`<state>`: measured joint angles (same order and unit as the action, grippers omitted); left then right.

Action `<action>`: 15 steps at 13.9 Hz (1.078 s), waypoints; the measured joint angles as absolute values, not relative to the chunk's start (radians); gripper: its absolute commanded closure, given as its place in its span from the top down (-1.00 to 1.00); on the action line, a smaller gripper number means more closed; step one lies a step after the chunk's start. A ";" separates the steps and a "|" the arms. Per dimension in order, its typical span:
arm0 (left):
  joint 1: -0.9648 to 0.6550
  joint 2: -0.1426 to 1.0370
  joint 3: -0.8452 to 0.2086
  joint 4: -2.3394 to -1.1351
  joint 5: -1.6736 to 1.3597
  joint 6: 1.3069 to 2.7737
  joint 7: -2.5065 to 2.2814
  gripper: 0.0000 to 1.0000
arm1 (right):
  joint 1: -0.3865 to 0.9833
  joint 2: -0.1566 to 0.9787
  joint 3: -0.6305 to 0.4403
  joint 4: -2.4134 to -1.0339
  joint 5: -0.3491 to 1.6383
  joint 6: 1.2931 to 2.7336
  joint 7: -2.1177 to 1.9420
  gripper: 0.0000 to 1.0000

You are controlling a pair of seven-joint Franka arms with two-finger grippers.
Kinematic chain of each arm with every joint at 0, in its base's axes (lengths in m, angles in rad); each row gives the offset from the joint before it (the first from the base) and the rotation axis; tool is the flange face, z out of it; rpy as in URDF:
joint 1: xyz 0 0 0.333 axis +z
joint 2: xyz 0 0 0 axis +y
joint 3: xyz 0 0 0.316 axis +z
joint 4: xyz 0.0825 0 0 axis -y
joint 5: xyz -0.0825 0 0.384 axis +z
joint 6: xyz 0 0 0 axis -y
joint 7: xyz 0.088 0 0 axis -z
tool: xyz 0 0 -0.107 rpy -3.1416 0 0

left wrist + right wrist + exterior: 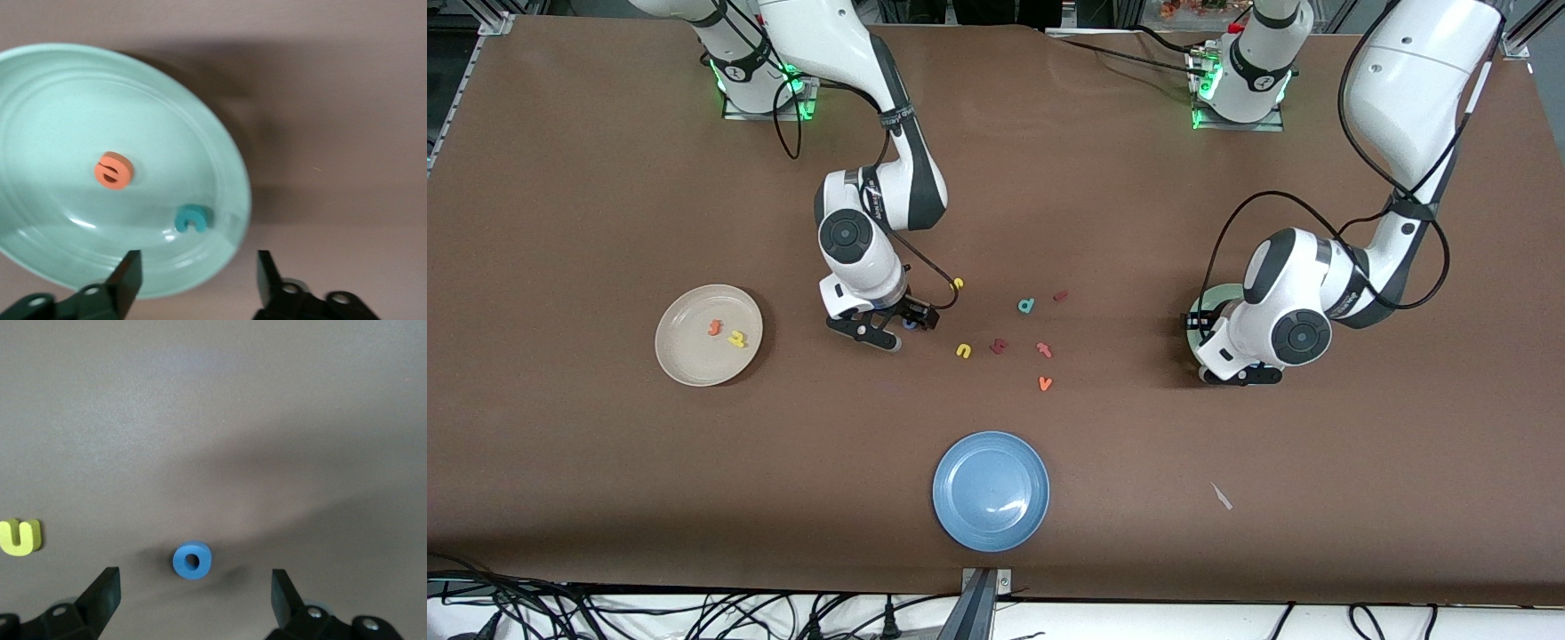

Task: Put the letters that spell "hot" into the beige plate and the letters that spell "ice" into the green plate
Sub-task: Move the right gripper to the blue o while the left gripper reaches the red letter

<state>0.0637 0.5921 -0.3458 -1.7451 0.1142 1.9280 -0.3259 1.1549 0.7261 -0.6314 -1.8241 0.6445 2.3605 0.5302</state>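
Blue "o" (192,561) lies on the counter (605,222) under my open right gripper (193,603), next I drop and pinch it for the beige plate (685,366); left gripper (197,280) hangs open, empty, over the green plate (60,87) holding "e" (113,171) and "c" (193,218).

Brown counter (605,462): three plates and loose foam letters.

Directly on it: beige plate (685,360), green plate (40,80), blue plate (991,524); blue "o" (192,561), yellow "u" (963,351), yellow "s" (958,284), teal "d" (1026,306), orange "v" (1045,383), three reddish letters (1044,348), a paper scrap (1221,496).
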 measured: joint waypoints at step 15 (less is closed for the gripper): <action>-0.233 0.647 -0.473 -1.764 0.196 2.138 -0.122 1.00 | 1.139 0.780 -0.616 -1.791 0.662 2.369 0.497 0.08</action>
<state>-0.2332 0.6472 -0.4735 -1.7642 0.1964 2.1377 -0.1222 1.1386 0.7803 -0.6161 -1.7908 0.6619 2.3693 0.4973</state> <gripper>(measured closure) 0.000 0.374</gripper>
